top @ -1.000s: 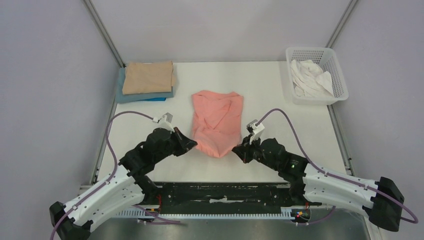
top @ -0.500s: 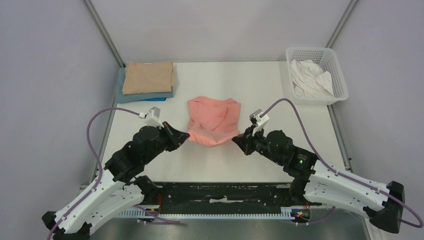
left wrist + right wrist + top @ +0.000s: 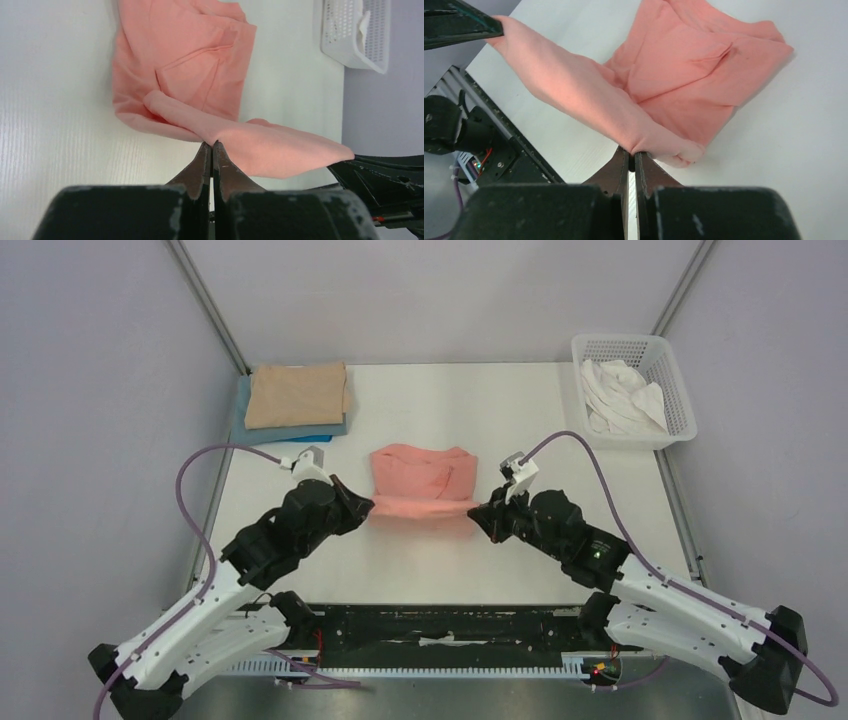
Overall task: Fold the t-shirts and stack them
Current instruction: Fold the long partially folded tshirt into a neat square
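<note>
The salmon-pink t-shirt (image 3: 425, 478) lies mid-table, its near edge lifted and stretched between both grippers. My left gripper (image 3: 369, 506) is shut on the shirt's near left corner; in the left wrist view (image 3: 211, 145) the cloth (image 3: 200, 65) fans away from the tips. My right gripper (image 3: 478, 512) is shut on the near right corner, as the right wrist view (image 3: 631, 151) shows, with the shirt (image 3: 684, 65) beyond. The tan t-shirt (image 3: 297, 393) lies folded on the blue t-shirt (image 3: 290, 432) at the far left. The white t-shirt (image 3: 623, 395) is crumpled in the basket.
The white mesh basket (image 3: 676, 390) stands at the far right corner and also shows in the left wrist view (image 3: 350, 35). Metal frame posts rise at both far corners. The black rail (image 3: 440, 625) runs along the table's near edge.
Both grippers have carried the shirt's near end up and toward the far side, folding it over; the visible shirt is shorter front to back now.
</note>
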Tool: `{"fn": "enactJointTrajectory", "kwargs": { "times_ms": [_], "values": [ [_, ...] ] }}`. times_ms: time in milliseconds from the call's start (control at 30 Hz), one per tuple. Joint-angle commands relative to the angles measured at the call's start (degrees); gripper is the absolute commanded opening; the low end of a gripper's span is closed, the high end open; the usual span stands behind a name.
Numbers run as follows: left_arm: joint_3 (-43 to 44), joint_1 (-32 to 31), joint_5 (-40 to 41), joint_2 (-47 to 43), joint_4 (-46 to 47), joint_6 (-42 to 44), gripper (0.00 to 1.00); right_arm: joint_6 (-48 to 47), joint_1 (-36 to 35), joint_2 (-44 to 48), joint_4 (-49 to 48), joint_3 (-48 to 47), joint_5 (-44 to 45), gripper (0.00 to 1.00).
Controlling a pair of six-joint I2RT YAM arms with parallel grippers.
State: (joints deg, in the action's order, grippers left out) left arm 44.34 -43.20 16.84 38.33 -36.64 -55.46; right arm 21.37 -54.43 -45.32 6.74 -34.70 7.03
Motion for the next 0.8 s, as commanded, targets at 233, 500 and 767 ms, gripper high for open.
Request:
{"fn": "enactJointTrajectory", "kwargs": {
  "times_ms": [233, 500, 767],
  "values": [
    [8.57, 7.98, 6.84, 15.80, 8.05, 3.81, 0.02, -0.54, 15.11, -10.43, -11.41, -1.66, -12.06, 0.00],
    [10.66, 15.37, 1.07, 23.76, 15.25, 6.59, 0.02, 1.12, 24.00, -18.20, -18.26, -2.44, -20.49, 0.00],
    [15.91, 19.98, -2.31, 34.91, 18.32, 9.07, 0.02, 2.32, 28.51, -28.32, -22.07, -5.47, -22.54, 0.00]
  ]
}}
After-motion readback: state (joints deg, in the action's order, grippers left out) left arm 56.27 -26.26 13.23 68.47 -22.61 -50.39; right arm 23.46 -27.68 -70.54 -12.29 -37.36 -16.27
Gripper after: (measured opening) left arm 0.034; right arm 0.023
